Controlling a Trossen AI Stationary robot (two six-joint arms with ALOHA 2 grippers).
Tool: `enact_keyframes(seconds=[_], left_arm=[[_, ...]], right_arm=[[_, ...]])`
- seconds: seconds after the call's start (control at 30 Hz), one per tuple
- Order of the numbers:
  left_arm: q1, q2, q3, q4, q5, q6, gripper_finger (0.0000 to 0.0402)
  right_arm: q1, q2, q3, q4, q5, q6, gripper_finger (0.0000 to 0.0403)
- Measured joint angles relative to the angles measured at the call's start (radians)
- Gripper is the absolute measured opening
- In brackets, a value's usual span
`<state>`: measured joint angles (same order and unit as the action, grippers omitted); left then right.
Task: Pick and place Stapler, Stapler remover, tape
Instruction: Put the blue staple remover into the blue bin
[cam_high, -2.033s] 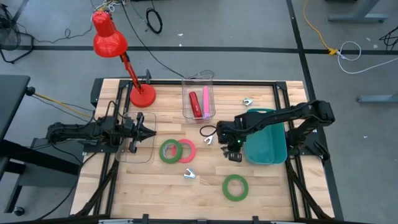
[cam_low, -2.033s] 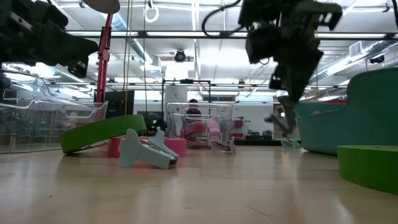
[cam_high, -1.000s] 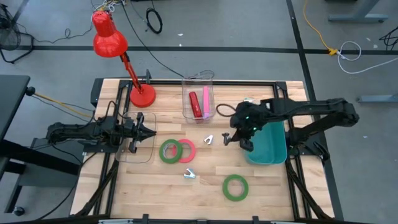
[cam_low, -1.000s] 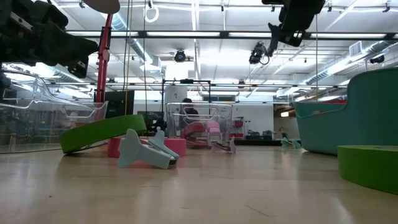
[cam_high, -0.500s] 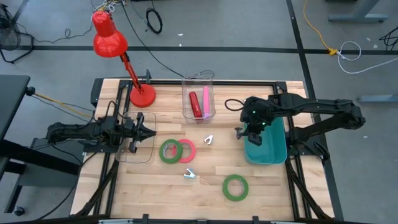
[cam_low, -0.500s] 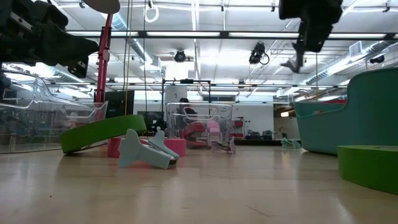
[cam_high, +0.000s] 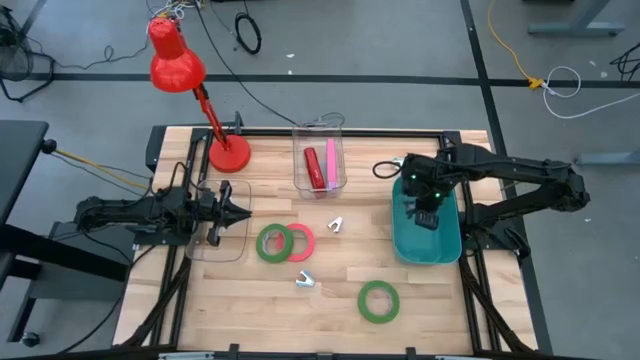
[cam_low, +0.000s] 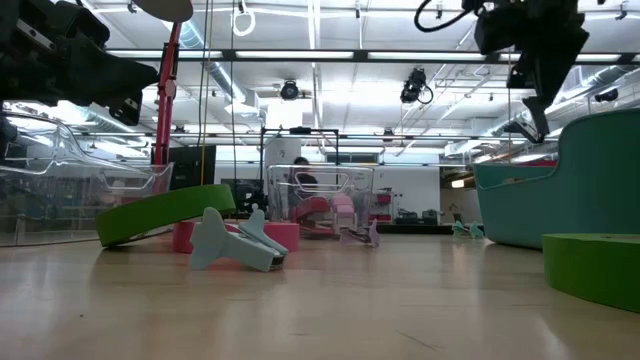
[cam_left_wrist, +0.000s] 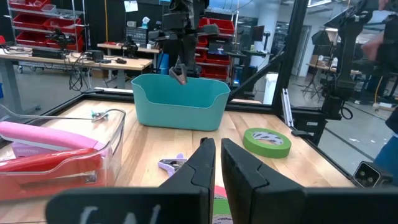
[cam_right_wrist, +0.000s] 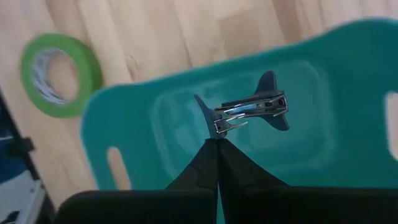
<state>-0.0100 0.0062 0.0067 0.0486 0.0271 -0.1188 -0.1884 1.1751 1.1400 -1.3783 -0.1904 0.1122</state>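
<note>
Wooden worktop (cam_high: 330, 290) carries a red lamp (cam_high: 228, 152) by its far edge. Green and pink tape (cam_high: 272, 243) lies mid-worktop. Right fingers (cam_right_wrist: 217, 134) pinch a stapler remover (cam_right_wrist: 249, 111) above the teal bin (cam_high: 445, 243). Left fingers (cam_left_wrist: 217, 163) are pressed together. A clear box (cam_high: 320, 160) holds staplers (cam_high: 312, 166).

Evenly bright under overhead ceiling strip lights (cam_low: 330, 55), soft shadows on the table (cam_high: 330, 290), blurred right wrist view.

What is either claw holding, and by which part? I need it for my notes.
The right claw pinches a staple remover by one wing tip, above the teal bin. The left claw holds nothing.
</note>
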Motion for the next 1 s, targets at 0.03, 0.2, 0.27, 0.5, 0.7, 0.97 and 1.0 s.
enact_keyframes(seconds=[0.03, 0.2, 0.27, 0.5, 0.7, 0.97, 1.0], left_arm=[[0.0, 0.0, 0.0, 0.0, 0.0, 0.0, 0.003], [0.0, 0.0, 0.0, 0.0, 0.0, -0.001, 0.003], [0.0, 0.0, 0.0, 0.0, 0.0, 0.0, 0.003], [0.0, 0.0, 0.0, 0.0, 0.0, -0.001, 0.003], [0.0, 0.0, 0.0, 0.0, 0.0, 0.0, 0.003], [0.0, 0.0, 0.0, 0.0, 0.0, 0.0, 0.003], [0.0, 0.0, 0.0, 0.0, 0.0, 0.0, 0.003]], right_arm=[[-0.004, 0.0, 0.0, -0.009, 0.008, -0.005, 0.0], [-0.014, 0.0, -0.016, -0.044, 0.018, -0.016, 0.0], [-0.014, 0.0, -0.043, -0.052, 0.018, -0.018, 0.0], [0.021, 0.008, -0.181, -0.059, 0.025, -0.019, 0.0], [0.029, 0.008, -0.24, -0.056, 0.025, -0.007, 0.0], [0.029, 0.008, -0.246, -0.044, 0.059, -0.007, 0.002], [0.029, 0.008, -0.246, -0.044, 0.073, -0.003, 0.0028]])
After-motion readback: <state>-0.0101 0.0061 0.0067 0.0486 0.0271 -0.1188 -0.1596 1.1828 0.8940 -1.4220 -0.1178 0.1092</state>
